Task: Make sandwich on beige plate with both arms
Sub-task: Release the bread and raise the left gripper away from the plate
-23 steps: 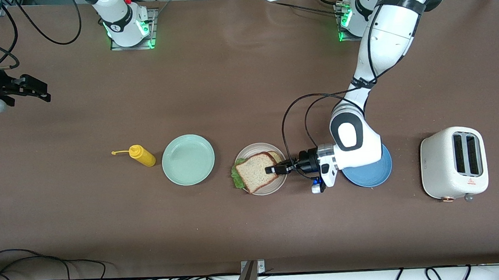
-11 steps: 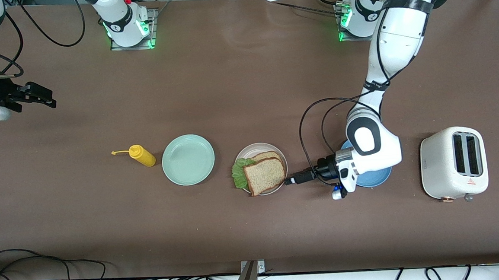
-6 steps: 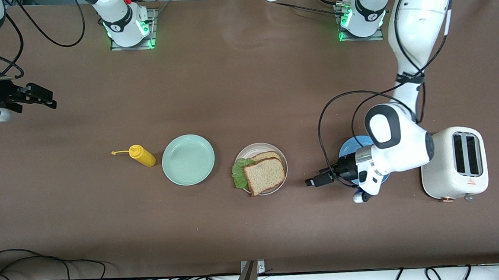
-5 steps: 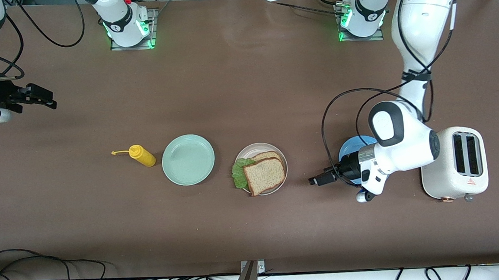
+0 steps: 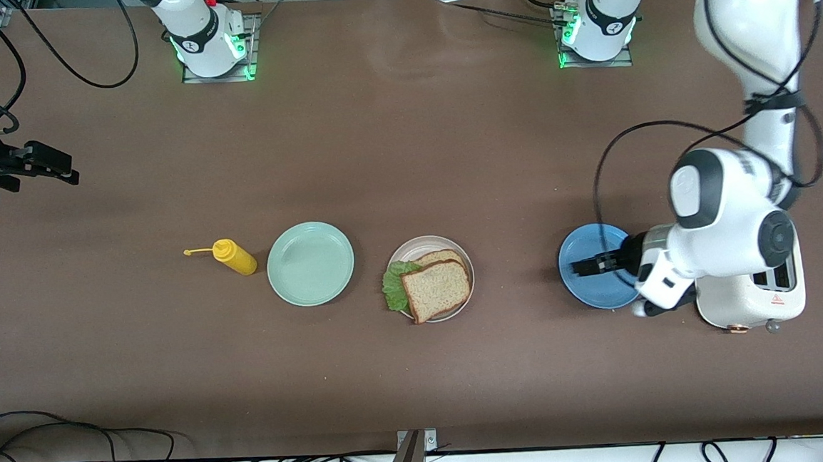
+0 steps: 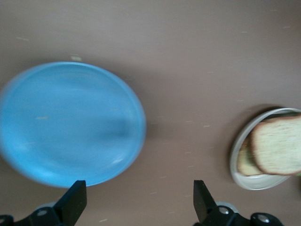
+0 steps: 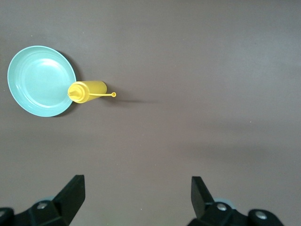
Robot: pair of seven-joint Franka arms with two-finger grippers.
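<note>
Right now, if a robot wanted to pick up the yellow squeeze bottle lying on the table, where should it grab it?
Probably around the middle of the yellow squeeze bottle, coming straight down from above. It lies on its side beside the mint-green plate, so its round body is the widest, firmest part. The thin nozzle tip, pointing away from that plate, looks too slim to hold.

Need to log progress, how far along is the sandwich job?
Looks done: the sandwich, bread over lettuce over bread, sits on the beige plate. Nothing in hand: the left end effector hangs open over the blue plate, the right end effector waits open. Nothing visibly left.
</note>
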